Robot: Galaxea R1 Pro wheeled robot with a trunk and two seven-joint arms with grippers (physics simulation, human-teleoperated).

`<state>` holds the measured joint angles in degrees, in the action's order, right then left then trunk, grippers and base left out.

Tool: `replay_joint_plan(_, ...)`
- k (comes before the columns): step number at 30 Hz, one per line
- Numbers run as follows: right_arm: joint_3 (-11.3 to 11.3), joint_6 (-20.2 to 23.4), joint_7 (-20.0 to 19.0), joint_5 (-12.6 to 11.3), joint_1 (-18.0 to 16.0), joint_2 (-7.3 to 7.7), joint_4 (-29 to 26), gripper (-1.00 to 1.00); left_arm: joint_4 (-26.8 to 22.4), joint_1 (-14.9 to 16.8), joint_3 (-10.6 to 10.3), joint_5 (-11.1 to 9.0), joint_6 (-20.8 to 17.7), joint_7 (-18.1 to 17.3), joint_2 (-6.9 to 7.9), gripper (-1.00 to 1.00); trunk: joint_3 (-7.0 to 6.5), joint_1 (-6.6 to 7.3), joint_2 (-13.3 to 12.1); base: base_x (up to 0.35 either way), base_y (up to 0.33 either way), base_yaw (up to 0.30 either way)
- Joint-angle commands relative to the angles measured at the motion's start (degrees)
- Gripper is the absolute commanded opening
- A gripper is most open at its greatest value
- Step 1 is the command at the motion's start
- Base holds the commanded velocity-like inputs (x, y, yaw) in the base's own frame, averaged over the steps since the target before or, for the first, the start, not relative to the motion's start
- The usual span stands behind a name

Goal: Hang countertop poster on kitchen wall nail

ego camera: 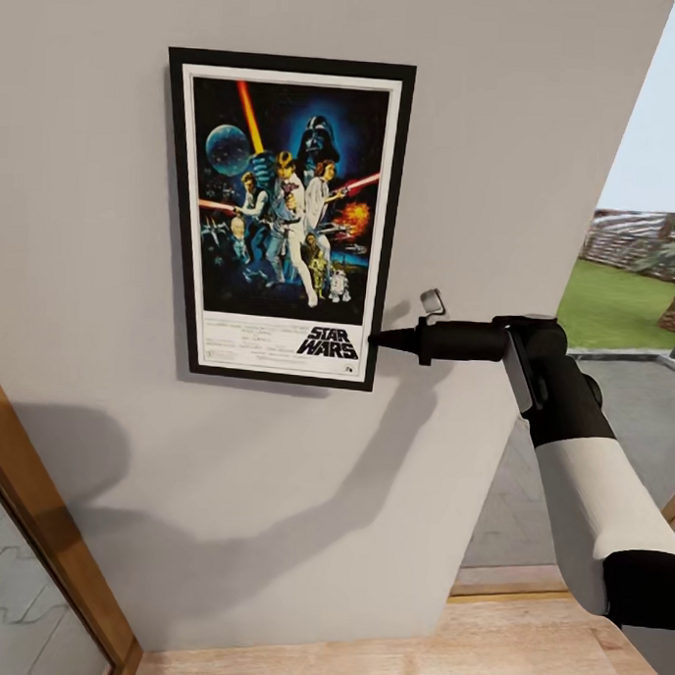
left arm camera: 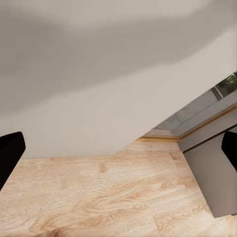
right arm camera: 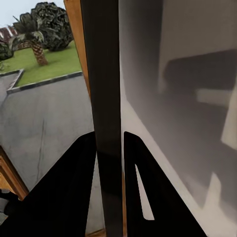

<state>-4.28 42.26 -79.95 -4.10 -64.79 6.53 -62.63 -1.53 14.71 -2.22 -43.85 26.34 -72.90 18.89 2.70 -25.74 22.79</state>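
Observation:
The black-framed Star Wars poster point(ego camera: 284, 217) stands upright, flat against the grey wall point(ego camera: 272, 492). My right gripper point(ego camera: 382, 339) reaches in from the right and is shut on the frame's lower right edge. In the right wrist view that black frame edge point(right arm camera: 101, 59) runs between the two fingers of the right gripper point(right arm camera: 108, 139). A small grey metal piece point(ego camera: 433, 302) sticks up from the right gripper. My left gripper point(left arm camera: 118, 148) is open and holds nothing, pointing at the foot of the wall above the wooden floor point(left arm camera: 98, 197). The kitchen countertop is out of view.
A wood-coloured frame point(ego camera: 45, 521) slants along the lower left of the wall. The wall ends on the right at a glazed opening point(ego camera: 624, 301) onto a lawn and paving. Light wooden floor point(ego camera: 412, 655) lies below the wall.

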Motion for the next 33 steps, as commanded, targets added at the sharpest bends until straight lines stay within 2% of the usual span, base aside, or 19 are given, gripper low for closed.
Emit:
replay_joint_plan(1,-0.12,0.66,-0.02,-0.12,-0.07,0.07,0.05,-1.0,0.03,0.05,-0.24,-0.27,0.3,-0.14,0.01,1.0,0.14,-0.04,0.13,0.0,0.0,0.0)
replay_joint_plan(33,-0.12,0.89,0.05,-0.21,-0.07,0.07,-0.12,-1.0,0.03,0.05,-0.24,-0.27,0.31,-0.14,0.02,1.0,0.14,-0.04,0.13,0.0,0.0,0.0)
